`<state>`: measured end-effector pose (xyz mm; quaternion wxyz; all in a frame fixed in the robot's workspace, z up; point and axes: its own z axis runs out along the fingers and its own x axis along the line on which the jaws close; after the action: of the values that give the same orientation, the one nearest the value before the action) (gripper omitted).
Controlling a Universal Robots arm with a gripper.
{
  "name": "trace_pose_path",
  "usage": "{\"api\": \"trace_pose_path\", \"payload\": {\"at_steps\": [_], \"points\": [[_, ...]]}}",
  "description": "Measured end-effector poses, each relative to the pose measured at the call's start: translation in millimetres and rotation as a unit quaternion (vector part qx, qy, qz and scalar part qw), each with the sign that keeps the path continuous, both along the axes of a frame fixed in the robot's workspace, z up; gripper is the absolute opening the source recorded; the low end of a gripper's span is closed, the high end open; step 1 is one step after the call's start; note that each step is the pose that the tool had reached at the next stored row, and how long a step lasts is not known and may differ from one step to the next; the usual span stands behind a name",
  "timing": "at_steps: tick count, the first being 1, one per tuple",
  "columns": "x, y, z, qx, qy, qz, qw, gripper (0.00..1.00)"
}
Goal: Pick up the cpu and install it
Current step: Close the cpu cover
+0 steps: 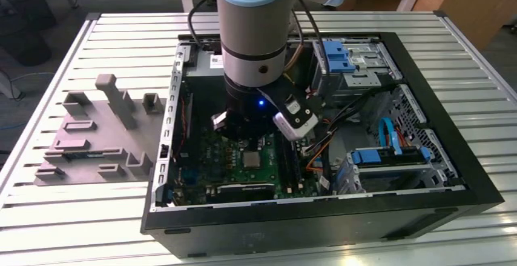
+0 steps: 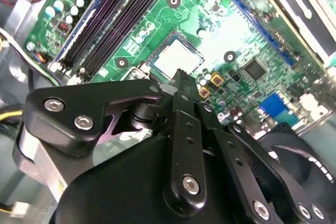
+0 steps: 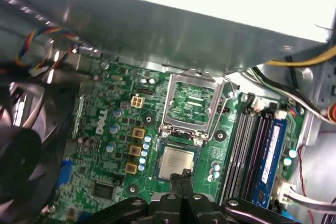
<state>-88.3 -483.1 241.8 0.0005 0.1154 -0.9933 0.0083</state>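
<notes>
In the exterior view the arm reaches into the case (image 1: 452, 175) over the cpu (image 1: 251, 159) on the board; in both wrist views the hand (image 3: 181, 179), fingers together and empty, hangs just above the seated cpu (image 2: 176, 59), so installing looks nearly done.

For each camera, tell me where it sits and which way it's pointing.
Exterior view: off the arm, above, looking down at the open PC case on a slatted table; the arm comes down into it from the top of the picture.
First wrist view: on the arm, looking past the hand at the motherboard.
Second wrist view: on the arm, over the hand's linkage.
Both wrist views share the cpu in its socket.
</notes>
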Motion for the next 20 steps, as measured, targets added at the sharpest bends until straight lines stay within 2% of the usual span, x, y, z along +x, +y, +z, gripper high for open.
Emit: {"api": "trace_pose_path", "payload": {"at_steps": [4,6,20], "points": [[0.0,0.0,-0.1,0.0,0.0,0.035,0.9994,0.11],[0.2,0.0,-0.1,0.0,0.0,0.045,0.999,0.11],[0.4,0.0,0.0,0.0,0.0,0.046,0.9989,0.11]]}}
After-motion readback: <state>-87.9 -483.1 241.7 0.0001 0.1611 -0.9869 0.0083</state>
